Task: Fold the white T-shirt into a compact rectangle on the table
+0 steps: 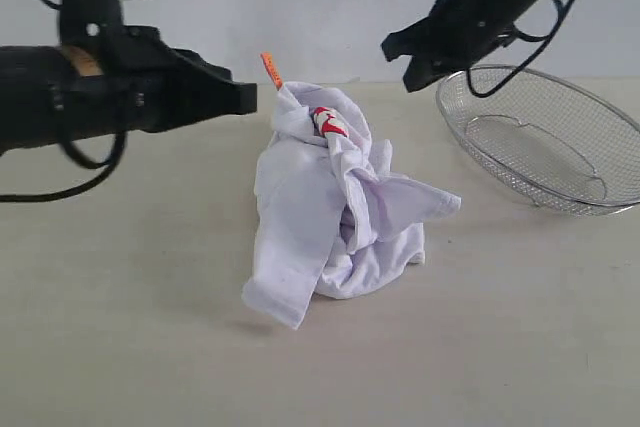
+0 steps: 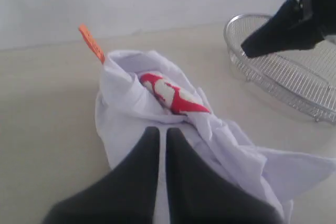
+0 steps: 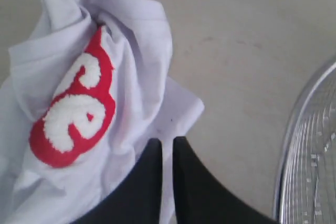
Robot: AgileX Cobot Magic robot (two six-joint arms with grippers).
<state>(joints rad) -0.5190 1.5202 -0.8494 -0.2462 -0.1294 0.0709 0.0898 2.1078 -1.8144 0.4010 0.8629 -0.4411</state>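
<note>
One white shirt (image 1: 330, 217) is seen on the table (image 1: 120, 327). It is not folded. It is bunched up in a tall, crumpled heap. A bit of red lettering (image 1: 328, 122) is shown near the top of the shirt. A small orange tag (image 1: 271, 69) is stuck up from the very top of the shirt. One flap of cloth is spread out from the right side of the shirt, as seen in the exterior view. The shirt's lowest corner is raised a little, and a faint shadow is seen under it.

The left end effector (image 2: 161, 131) is held just beside the top of the shirt, on the shirt's left in the exterior view. Its two fingers are pressed together, with only a thin slit left between them. In the exterior view, a small gap is seen between its tip and the cloth.

The right end effector (image 3: 167, 142) is held higher than the shirt and off to the shirt's right. Its fingers are closed tight too, and no cloth is held by them.

A silver wire basket (image 1: 600, 127) is set to the right of the shirt, well apart from it.
</note>
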